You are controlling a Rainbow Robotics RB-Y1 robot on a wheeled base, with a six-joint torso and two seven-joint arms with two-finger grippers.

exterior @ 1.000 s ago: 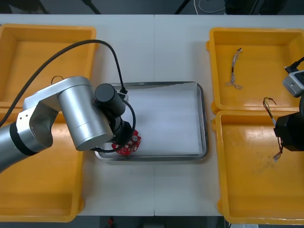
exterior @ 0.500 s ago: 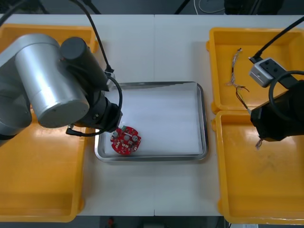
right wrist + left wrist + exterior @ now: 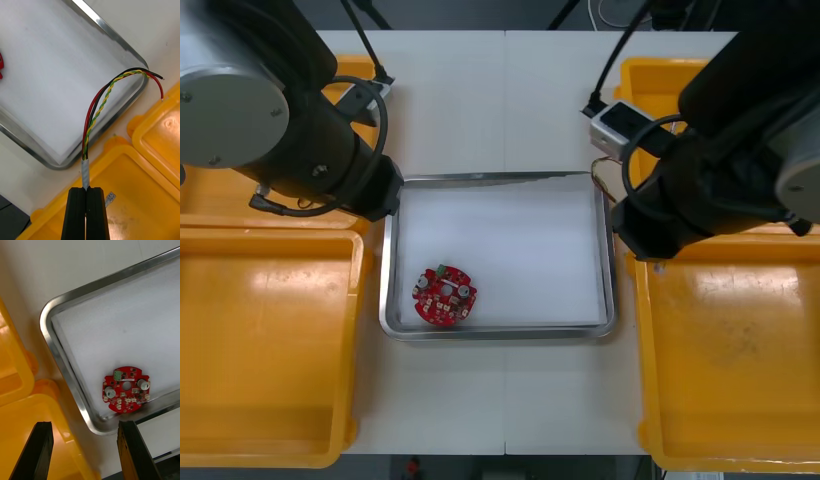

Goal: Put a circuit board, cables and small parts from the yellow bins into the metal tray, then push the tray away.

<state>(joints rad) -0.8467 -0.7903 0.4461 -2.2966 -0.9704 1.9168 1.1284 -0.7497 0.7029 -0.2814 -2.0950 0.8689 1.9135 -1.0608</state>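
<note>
Since a second ago the left arm (image 3: 275, 110) has lifted off the near left corner of the metal tray (image 3: 610, 290) and drawn back to about 10 o'clock of it, while the right arm (image 3: 725, 160) has swung in from the 3 o'clock edge of the table (image 3: 500, 100) and now stands against the tray's right rim; the circuit board (image 3: 444, 295) has stayed where it lay. On the light table, the yellow bins (image 3: 270, 350) flank the tray, two at 9 o'clock and two at 3 o'clock (image 3: 730, 360). The tray sits between them, white inside with a shiny rim, which also shows in the left wrist view (image 3: 60, 348) and the right wrist view (image 3: 112, 35). The round red board rests flat inside the tray at about 7 o'clock, just beside the near left corner, its small components facing up (image 3: 125, 389). The left gripper (image 3: 84, 425) hangs with its black fingers spread wide and nothing between them, over the tray's left rim and the neighbouring bin's edge, the board lying just beyond the fingertips. The right gripper (image 3: 86, 191) is above a bin's rim right beside the tray, its fingers pressed together on the pale taped end of a cable (image 3: 93, 112). This cable is a bundle of red, black and twisted yellow-green strands; it rises from the fingers, arcs over the tray's right rim, and its loose ends reach the tray's 1 o'clock corner, over the strip of table between tray and bin.
</note>
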